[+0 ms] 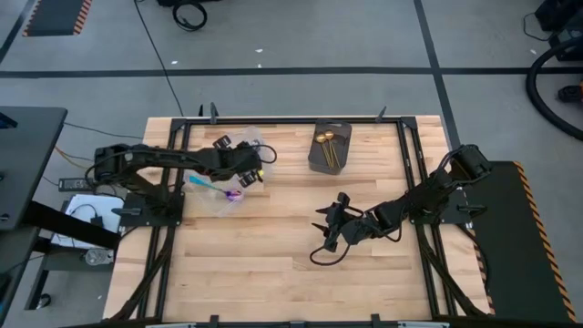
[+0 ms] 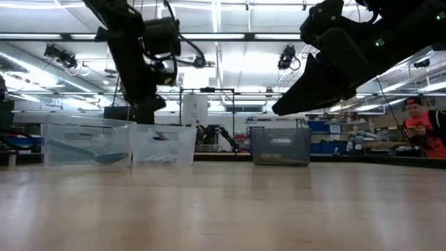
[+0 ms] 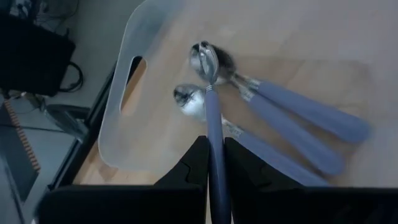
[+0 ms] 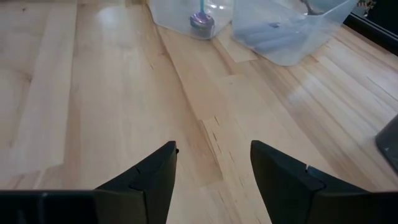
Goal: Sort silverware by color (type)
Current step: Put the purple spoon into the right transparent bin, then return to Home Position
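My left gripper (image 3: 214, 149) is shut on a silver spoon with a lilac handle (image 3: 208, 81), above a clear tub (image 3: 134, 37) where other lilac-handled spoons (image 3: 298, 115) lie on the bottom. In the high view this gripper (image 1: 248, 169) hovers over the two clear tubs at the table's far left. The nearer tub (image 1: 219, 196) holds a purple spoon with a teal handle (image 1: 223, 189). Gold spoons (image 1: 326, 144) lie in the dark grey box (image 1: 314, 162). My right gripper (image 4: 214, 158) stands open above bare wood right of the table's middle (image 1: 326, 230). My left gripper pinches the spoon's lilac handle (image 3: 213, 134) between its two fingers. The spoon runs along the fingers and sticks out past their tips, bowl (image 3: 204, 57) foremost. The fingers slant down from above. The bowl hangs over the tub's spoons; whether it touches them I cannot tell.
The two clear tubs (image 2: 87, 139) (image 2: 164, 143) and the grey box (image 2: 280, 145) stand along the far side. Bare wood (image 1: 255, 264) spreads over the near half. A dark frame (image 1: 410, 155) rims the table. A person (image 2: 424, 125) stands in the room beyond, at the right.
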You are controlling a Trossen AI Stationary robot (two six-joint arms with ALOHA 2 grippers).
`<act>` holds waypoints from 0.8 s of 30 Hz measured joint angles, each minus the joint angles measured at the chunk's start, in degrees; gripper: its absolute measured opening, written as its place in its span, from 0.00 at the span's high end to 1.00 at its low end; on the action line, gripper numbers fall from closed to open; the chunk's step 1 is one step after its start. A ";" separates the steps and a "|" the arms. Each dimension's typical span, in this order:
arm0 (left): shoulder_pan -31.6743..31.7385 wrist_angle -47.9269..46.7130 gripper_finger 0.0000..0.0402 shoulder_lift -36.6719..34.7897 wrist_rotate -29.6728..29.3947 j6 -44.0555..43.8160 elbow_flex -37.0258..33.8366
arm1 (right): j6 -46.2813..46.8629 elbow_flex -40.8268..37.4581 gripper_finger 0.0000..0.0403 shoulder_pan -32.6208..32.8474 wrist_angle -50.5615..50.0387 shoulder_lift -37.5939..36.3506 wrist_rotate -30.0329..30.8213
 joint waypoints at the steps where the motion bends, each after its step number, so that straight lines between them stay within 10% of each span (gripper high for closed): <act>1: 0.50 0.28 0.91 0.71 0.04 0.35 0.00 | -0.06 0.02 0.47 0.02 -0.03 0.00 0.00; 6: 1.81 2.10 0.89 3.37 -0.14 0.20 0.02 | -0.71 0.02 0.47 0.02 -0.17 0.00 0.02; 17: -1.64 6.91 0.42 4.48 0.29 0.83 -0.04 | 1.55 0.00 0.47 0.02 -0.52 0.00 -2.95; 24: -6.19 14.19 0.41 2.25 0.60 9.47 -0.01 | 0.56 0.00 0.47 0.22 -3.69 -3.75 -2.84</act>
